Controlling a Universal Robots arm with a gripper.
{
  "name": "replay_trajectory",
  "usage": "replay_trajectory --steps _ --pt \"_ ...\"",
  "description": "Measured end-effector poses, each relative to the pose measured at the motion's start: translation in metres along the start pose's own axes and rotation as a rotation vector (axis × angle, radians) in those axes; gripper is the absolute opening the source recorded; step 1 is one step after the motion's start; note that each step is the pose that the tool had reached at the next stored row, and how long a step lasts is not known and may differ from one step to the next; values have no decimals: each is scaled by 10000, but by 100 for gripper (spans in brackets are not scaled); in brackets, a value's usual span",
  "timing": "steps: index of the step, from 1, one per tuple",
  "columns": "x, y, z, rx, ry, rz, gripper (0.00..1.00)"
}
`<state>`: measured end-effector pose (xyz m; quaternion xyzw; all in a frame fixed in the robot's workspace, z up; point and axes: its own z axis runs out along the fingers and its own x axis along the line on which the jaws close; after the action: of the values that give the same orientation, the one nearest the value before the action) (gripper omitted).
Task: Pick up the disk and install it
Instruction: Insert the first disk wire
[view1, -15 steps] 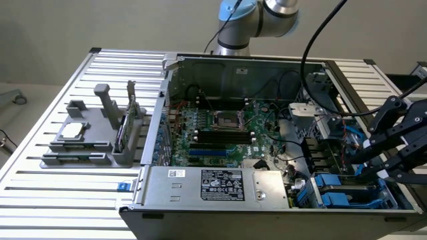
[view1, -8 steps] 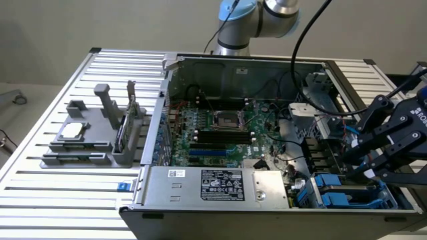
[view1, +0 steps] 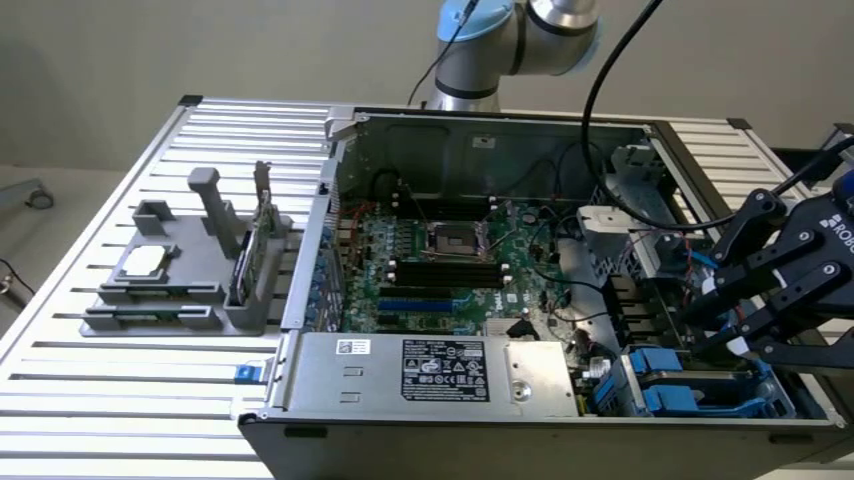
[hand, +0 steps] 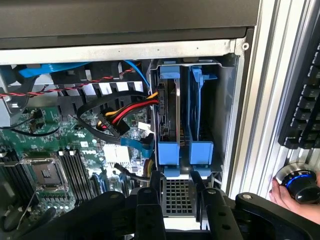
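The disk (hand: 169, 112) stands edge-on in the drive bay (hand: 227, 100) at the case's corner, held in its blue carrier, with red, yellow and black cables plugged in beside it. A second blue carrier (hand: 201, 115) sits in the slot next to it. In the exterior view the blue carriers (view1: 663, 382) lie at the case's front corner on the exterior view's right. My gripper (hand: 178, 200) (view1: 727, 340) hovers just off the carriers' blue tabs. It is open, with only a metal grate showing between the fingers (hand: 150, 205).
The open computer case (view1: 347, 130) holds the motherboard (view1: 441, 250), the power supply (view1: 441, 370) and loose cables (hand: 115, 120). On the exterior view's left a grey holder (view1: 174, 290) carries a square silver chip (view1: 144, 262) and an upright green card (view1: 244, 265). A hand (hand: 285, 192) rests on a knob beside a keyboard (hand: 305, 100).
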<state>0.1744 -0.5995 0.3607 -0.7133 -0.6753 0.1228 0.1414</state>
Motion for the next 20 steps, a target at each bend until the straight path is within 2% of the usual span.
replay_trajectory --steps 8,10,12,15,16,18,20 --pt "3 -1 -1 0 -1 0 36" --pt "20 -2 0 -22 0 -1 36" --pt "34 -6 3 -117 7 -3 36" --pt "50 -11 5 -382 24 -15 36" --pt "53 -15 7 -436 35 -21 36" --pt "57 -30 13 -487 45 -26 36" --pt "59 -46 17 -504 54 -29 36"
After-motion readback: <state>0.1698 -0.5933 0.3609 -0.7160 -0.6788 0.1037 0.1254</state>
